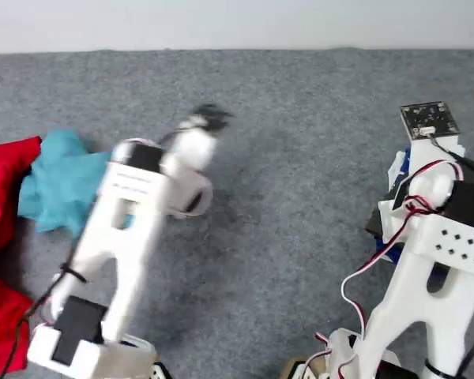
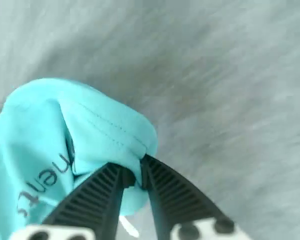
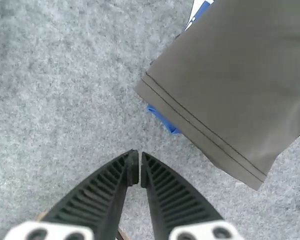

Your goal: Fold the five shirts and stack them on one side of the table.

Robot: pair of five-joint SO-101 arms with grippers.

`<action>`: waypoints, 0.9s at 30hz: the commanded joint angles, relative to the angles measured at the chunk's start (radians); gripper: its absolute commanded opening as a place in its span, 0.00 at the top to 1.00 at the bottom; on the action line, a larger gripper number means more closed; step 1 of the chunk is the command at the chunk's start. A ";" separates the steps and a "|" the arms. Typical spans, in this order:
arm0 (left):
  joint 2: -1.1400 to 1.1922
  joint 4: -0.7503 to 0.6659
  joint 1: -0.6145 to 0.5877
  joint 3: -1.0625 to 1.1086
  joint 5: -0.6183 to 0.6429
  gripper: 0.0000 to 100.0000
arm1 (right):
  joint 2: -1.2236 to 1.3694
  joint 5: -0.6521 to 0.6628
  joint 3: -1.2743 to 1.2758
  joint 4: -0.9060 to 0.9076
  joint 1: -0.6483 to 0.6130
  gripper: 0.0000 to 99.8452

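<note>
My left gripper (image 2: 135, 172) is shut on a bunched fold of a teal shirt (image 2: 65, 145) with dark print, over the grey carpet. In the high view the teal shirt (image 1: 59, 181) lies crumpled at the left, partly under the left arm (image 1: 134, 221). A red shirt (image 1: 0, 237) is heaped along the left edge beside it. My right gripper (image 3: 139, 157) is shut with nothing in it, above bare carpet. Close beside it lies a folded grey-brown shirt (image 3: 240, 85), on top of a blue one (image 3: 162, 119) whose corner sticks out.
Grey carpet (image 1: 300, 158) covers the table, and its middle is bare. The right arm (image 1: 426, 237) with its red and white wires stands over the folded pile at the right. A pale wall runs along the far edge.
</note>
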 commanded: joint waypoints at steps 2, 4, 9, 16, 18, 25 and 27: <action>-0.017 -0.002 0.226 -0.170 0.055 0.99 | -0.033 -0.002 -0.008 0.041 0.018 0.99; 0.025 0.008 0.284 -0.246 0.066 0.99 | -0.033 -0.002 -0.003 0.041 0.018 0.99; 0.135 0.055 0.408 -0.444 0.066 0.99 | -0.035 -0.002 0.068 0.041 0.018 0.99; 0.206 0.216 0.425 -0.639 0.066 0.90 | -0.035 -0.002 0.086 0.039 0.015 0.99; 0.206 0.278 0.425 -0.693 0.066 0.85 | -0.035 -0.002 0.086 0.039 0.013 0.99; 0.206 0.390 0.376 -0.858 0.060 0.84 | -0.035 -0.002 0.087 0.038 0.013 0.99; 0.204 0.391 0.310 -0.860 0.060 0.84 | -0.035 -0.002 0.087 0.038 0.013 0.99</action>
